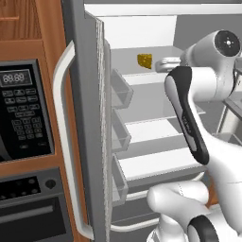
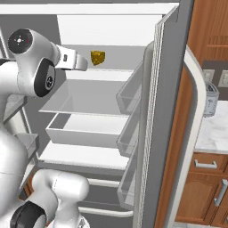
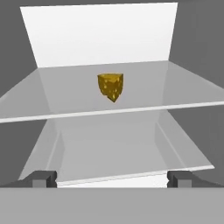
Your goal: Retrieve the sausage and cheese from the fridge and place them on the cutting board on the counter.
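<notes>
- Step in hand: reaching into the open fridge for the cheese (no sausage seen).
- The cheese sits alone on the upper glass shelf, toward the back.
- The claw stands with fingers wide apart, empty, short of the cheese.
- Next, likely: push forward along the shelf until the fingers flank the wedge, then close.

A black microwave sits above an oven.
</notes>
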Tool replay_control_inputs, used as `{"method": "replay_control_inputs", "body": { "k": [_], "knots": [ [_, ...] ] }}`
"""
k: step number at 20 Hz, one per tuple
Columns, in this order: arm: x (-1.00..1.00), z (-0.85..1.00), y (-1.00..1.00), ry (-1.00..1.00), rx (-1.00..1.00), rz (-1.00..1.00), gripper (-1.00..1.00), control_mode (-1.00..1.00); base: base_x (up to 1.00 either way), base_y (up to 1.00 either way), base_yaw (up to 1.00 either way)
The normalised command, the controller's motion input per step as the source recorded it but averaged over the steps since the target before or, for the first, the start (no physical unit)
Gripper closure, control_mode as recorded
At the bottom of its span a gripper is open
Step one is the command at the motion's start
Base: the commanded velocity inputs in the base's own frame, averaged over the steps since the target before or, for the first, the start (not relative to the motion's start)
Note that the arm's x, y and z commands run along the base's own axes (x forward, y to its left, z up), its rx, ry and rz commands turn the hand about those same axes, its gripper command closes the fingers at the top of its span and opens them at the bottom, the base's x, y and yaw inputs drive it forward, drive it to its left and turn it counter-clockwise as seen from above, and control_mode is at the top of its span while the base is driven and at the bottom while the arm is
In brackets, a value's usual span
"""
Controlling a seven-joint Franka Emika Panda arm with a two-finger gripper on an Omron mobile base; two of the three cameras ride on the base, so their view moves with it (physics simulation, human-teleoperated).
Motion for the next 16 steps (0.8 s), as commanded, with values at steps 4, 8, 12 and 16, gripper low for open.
{"method": "replay_control_inputs", "body": {
  "k": [4,8,12,16],
  "knots": [
    [0.63,-0.01,-0.01,0.00,0.00,0.00,-1.00,-1.00,0.00,0.00,0.00],
    [0.56,0.00,-0.01,0.00,0.00,0.00,-1.00,-1.00,0.00,0.00,0.00],
    [0.55,-0.01,0.00,0.00,0.00,0.00,-1.00,-1.00,0.00,0.00,0.00],
    [0.56,-0.09,-0.04,0.00,0.00,0.00,-1.00,-1.00,0.00,0.00,0.00]
  ]
}}
